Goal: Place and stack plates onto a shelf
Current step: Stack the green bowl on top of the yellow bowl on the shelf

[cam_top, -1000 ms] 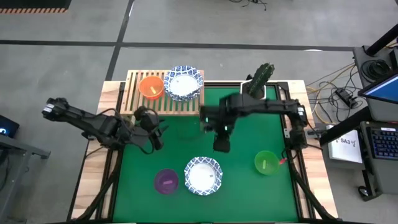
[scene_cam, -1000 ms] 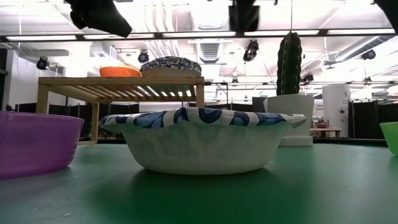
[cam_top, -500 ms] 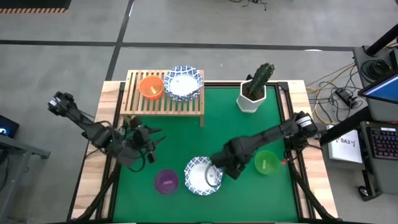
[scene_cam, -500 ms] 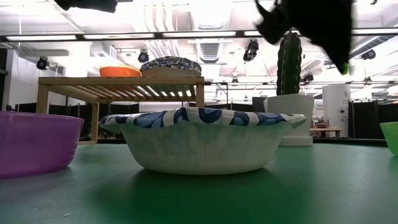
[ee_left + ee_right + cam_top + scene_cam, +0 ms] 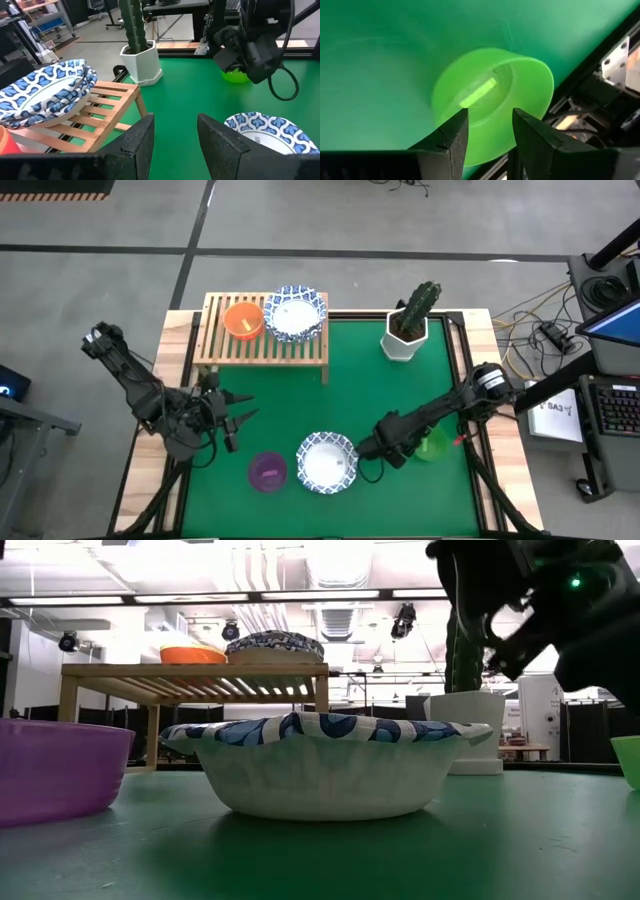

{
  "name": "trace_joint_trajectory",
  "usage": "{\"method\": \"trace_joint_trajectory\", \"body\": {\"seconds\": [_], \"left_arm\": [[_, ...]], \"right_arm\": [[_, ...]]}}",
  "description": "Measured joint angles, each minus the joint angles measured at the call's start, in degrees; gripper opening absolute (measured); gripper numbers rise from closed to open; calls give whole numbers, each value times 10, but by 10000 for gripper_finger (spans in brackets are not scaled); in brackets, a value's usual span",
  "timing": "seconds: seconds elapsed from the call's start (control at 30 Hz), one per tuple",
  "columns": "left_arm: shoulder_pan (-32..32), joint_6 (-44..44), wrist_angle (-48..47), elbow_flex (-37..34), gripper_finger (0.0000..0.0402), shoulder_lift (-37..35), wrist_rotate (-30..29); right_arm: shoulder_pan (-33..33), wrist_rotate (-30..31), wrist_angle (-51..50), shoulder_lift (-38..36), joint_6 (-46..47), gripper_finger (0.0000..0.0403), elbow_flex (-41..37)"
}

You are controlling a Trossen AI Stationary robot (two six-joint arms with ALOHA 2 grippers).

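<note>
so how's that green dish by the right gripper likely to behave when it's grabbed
The green dish looks thin-walled plastic, so probably light and slightly flexible. Its smooth rim may slip between the right gripper fingers. Low and wide, it seems unlikely to tip.

- The middle of the green table (image 5: 370,380) is bare, between the shelf (image 5: 262,340) and the near dishes.
- The shelf top is nearly full; an orange dish (image 5: 243,319) and a blue-patterned plate stack (image 5: 295,313) fill its left and right.
- The cactus pot (image 5: 407,335) stands at the far right.
- The right gripper (image 5: 372,448) sits between the front patterned plate (image 5: 326,461) and the green dish (image 5: 432,442).
- The purple dish (image 5: 267,471) stands just beside that plate.
</note>
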Motion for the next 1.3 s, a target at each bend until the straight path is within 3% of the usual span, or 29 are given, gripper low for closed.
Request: {"method": "trace_joint_trajectory", "body": {"seconds": [0.27, 0.4, 0.77, 0.9, 1.07, 1.17, 1.3], "left_arm": [[0, 2, 0, 0, 132, 0, -14], [0, 3, 0, 0, 133, 0, -14], [0, 4, 0, 0, 132, 0, -14], [0, 6, -1, 0, 133, 0, -14], [0, 8, 0, 0, 132, 0, -14], [0, 8, 0, 0, 133, 0, -34], [0, 8, 0, 0, 132, 0, -70]], "right_arm": [[0, -2, 1, -31, 26, 137, 19], [2, 18, 56, -44, 61, 135, 25], [3, 3, 82, -10, 46, 115, -29], [2, 3, 109, -9, 31, 92, -44], [2, 2, 126, -9, 0, 25, -39], [2, -2, 122, -9, -34, 13, -16], [2, -72, 121, -9, -113, 9, 45]]}}
